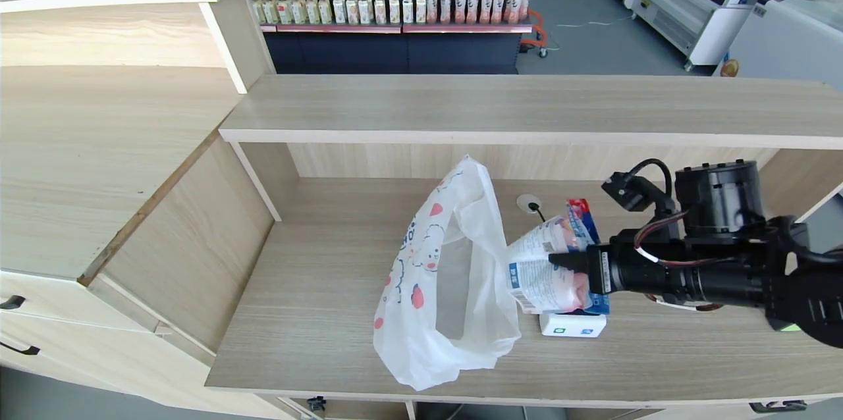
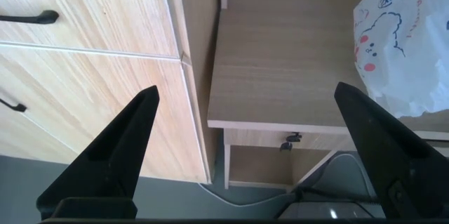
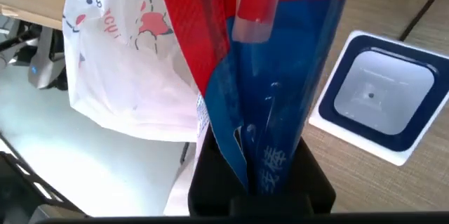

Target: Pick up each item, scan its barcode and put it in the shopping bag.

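Note:
My right gripper (image 1: pixel 560 262) is shut on a snack packet (image 1: pixel 550 262), white with a barcode on the side I see from the head and red and blue (image 3: pixel 280 76) up close. It holds the packet just above the white barcode scanner (image 1: pixel 571 326), whose blue-rimmed window (image 3: pixel 375 94) lies beside the packet. The white shopping bag (image 1: pixel 448 282) with cartoon prints stands open just left of the packet; it also shows as the bag (image 2: pixel 407 41) beyond my left gripper (image 2: pixel 245 147). That left gripper hangs open off the counter's front left edge, over the floor.
A cable hole (image 1: pixel 529 203) with a black lead sits behind the packet on the counter (image 1: pixel 316 301). A raised wooden shelf (image 1: pixel 527 107) runs along the back. Drawers (image 2: pixel 84 55) stand at the left. Shop shelves with bottles (image 1: pixel 395 8) lie beyond.

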Tool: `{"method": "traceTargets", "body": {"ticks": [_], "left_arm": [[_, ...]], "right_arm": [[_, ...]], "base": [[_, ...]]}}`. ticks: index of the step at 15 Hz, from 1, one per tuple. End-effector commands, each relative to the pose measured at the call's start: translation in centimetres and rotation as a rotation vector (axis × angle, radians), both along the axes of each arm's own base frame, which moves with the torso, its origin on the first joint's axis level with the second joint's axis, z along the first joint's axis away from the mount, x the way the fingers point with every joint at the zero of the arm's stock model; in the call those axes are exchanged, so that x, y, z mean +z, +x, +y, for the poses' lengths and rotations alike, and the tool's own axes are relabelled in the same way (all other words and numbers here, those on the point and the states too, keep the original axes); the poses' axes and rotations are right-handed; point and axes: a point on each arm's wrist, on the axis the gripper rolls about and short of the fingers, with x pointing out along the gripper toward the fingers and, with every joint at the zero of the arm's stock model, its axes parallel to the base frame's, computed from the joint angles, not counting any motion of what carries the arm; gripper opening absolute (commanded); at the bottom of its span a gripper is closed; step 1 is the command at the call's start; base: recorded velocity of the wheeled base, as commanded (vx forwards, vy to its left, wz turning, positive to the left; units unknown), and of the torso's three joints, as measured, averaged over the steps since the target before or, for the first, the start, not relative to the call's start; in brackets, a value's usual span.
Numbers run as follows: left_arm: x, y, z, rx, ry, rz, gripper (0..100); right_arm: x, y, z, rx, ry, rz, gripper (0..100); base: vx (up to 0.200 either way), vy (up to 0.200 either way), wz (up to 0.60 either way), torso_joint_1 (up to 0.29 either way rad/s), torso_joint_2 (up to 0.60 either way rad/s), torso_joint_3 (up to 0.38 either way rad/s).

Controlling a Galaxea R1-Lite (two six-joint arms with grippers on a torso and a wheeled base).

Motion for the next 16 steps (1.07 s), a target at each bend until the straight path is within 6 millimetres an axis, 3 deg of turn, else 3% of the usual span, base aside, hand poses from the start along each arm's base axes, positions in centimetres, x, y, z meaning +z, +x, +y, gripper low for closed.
{"method": "traceTargets", "body": {"ticks": [1, 5, 12, 13, 16], "left_arm": [[0.0, 0.0, 0.0, 0.001, -0.002, 0.000, 100], [0.0, 0.0, 0.0, 0.001, 0.000, 0.000, 100], [0.0, 0.0, 0.0, 0.001, 0.000, 0.000, 100], [0.0, 0.0, 0.0, 0.001, 0.000, 0.000, 100], [0.0, 0.0, 0.0, 0.001, 0.000, 0.000, 100]], "right_arm": [[-3.4, 3.8, 3.8, 0.063, -0.021, 0.027, 0], [-5.7, 6.9, 7.2, 0.125, -0.048, 0.010, 0], [-7.3, 10.2, 9.3, 0.169, -0.091, -0.063, 0], [-7.0, 10.4, 10.0, 0.179, -0.079, -0.075, 100], [-5.4, 10.2, 10.3, 0.166, -0.026, -0.091, 100]], "base": [[0.000, 0.000, 0.00, 0.000, 0.00, 0.000], [0.000, 0.000, 0.00, 0.000, 0.00, 0.000], [0.000, 0.000, 0.00, 0.000, 0.00, 0.000], [0.000, 0.000, 0.00, 0.000, 0.00, 0.000], [0.000, 0.000, 0.00, 0.000, 0.00, 0.000]]}}
